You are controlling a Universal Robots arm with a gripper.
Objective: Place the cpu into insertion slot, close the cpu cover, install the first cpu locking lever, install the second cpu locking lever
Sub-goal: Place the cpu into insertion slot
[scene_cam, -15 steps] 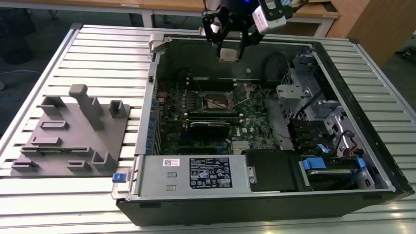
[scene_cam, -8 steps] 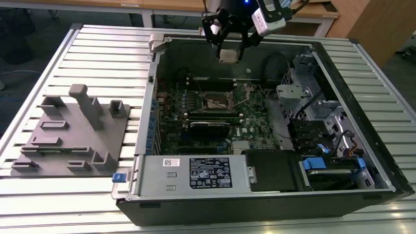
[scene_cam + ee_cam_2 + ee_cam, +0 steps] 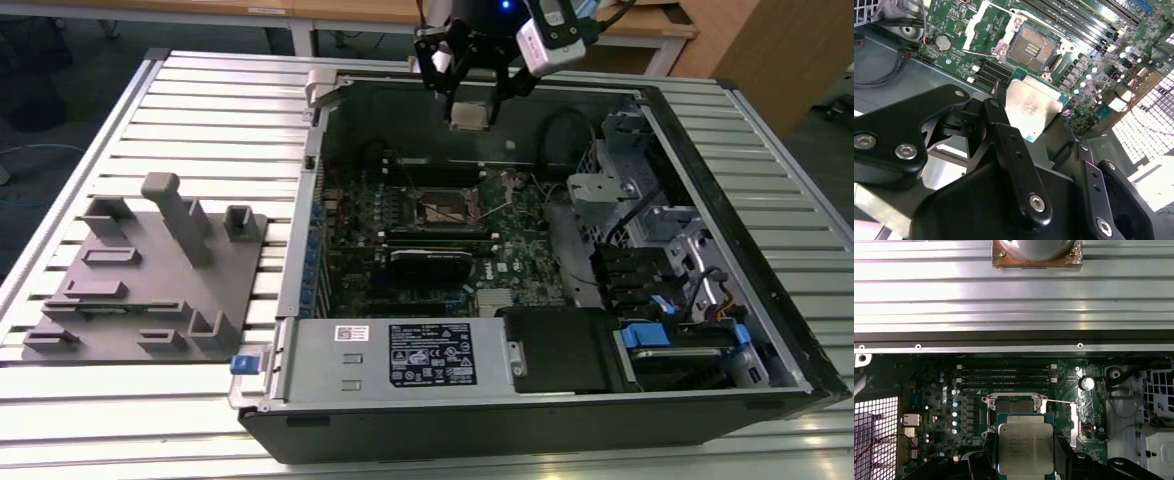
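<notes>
Your hand [image 3: 470, 100] hangs over the open computer case [image 3: 747, 300], which lies on its side on the slatted worktop [image 3: 200, 110]. It is pinching the cpu [image 3: 1025, 445]. In the second wrist view the black fingers [image 3: 1004, 130] press against two opposite edges of the chip, with its silvery-grey top facing that camera.

In the exterior view the cpu is up in the air near the far wall of the case, clear of the motherboard [image 3: 521, 250] below it.

The insertion slot [image 3: 1033, 47] lies uncovered, its brownish contact field bare inside the metal rim. The chip is apart from it and touches nothing on the board. In the first wrist view the slot sits just beyond the chip's edge, with the long memory slots [image 3: 1004, 375] further on.

A grey fixture block [image 3: 147, 270] rests on the worktop towards the exterior view's left, well apart from your hand.
</notes>
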